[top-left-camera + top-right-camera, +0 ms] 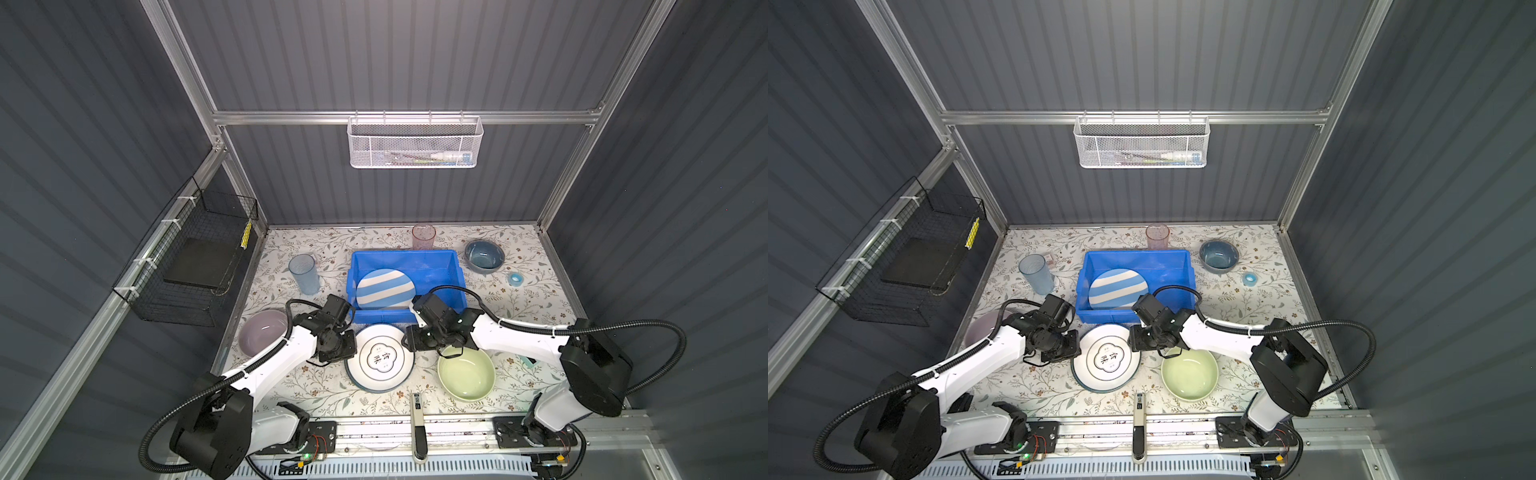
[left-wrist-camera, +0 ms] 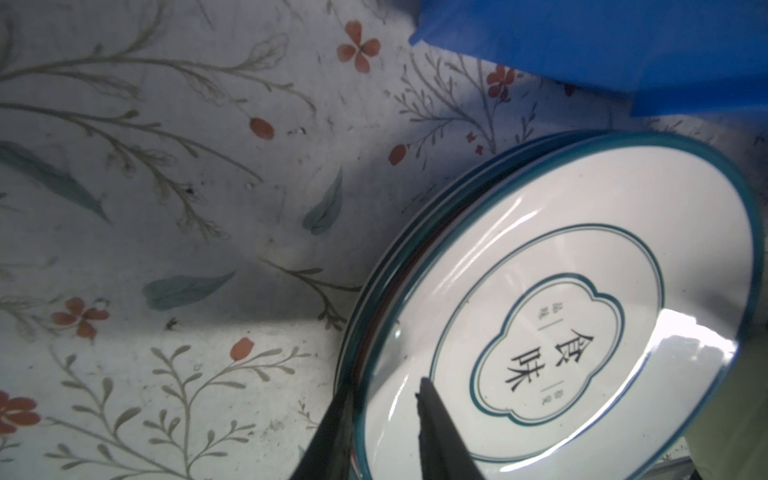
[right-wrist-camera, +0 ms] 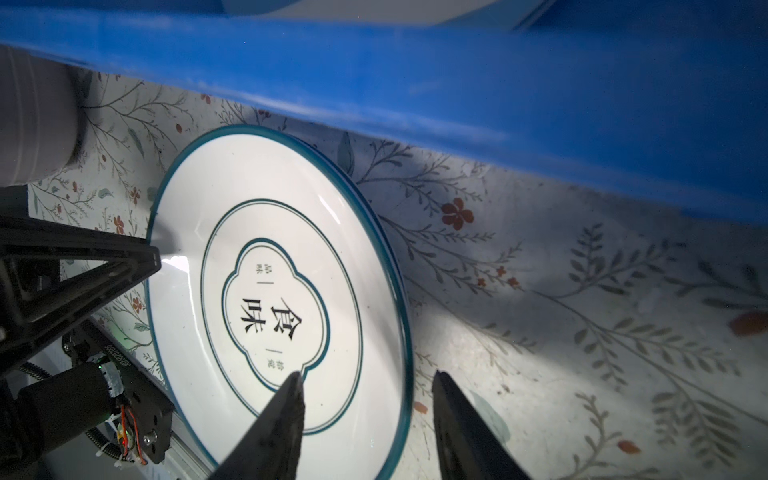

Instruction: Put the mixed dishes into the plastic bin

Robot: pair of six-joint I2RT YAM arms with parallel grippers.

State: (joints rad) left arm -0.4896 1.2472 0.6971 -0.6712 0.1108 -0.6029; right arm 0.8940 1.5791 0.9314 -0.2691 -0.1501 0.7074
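On the grey-walled floral tabletop [image 1: 519, 303], the lilac bowl [image 1: 262, 336] is being half hidden by the left arm [image 1: 286, 351]. Three bowls [image 1: 467, 374] and two tumblers [image 1: 304, 274] are being counted. A striped plate [image 1: 384, 289] is being held in the blue bin [image 1: 403, 252], the white plate [image 1: 380, 357] beside it straddled at the rim by the left claw [image 2: 384, 395], the right claw [image 3: 369, 376] parted.

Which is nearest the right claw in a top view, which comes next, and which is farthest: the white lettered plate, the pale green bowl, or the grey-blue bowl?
1. white lettered plate, front centre, rim between the right claw tips.
2. pale green bowl, front right.
3. grey-blue bowl, back right.
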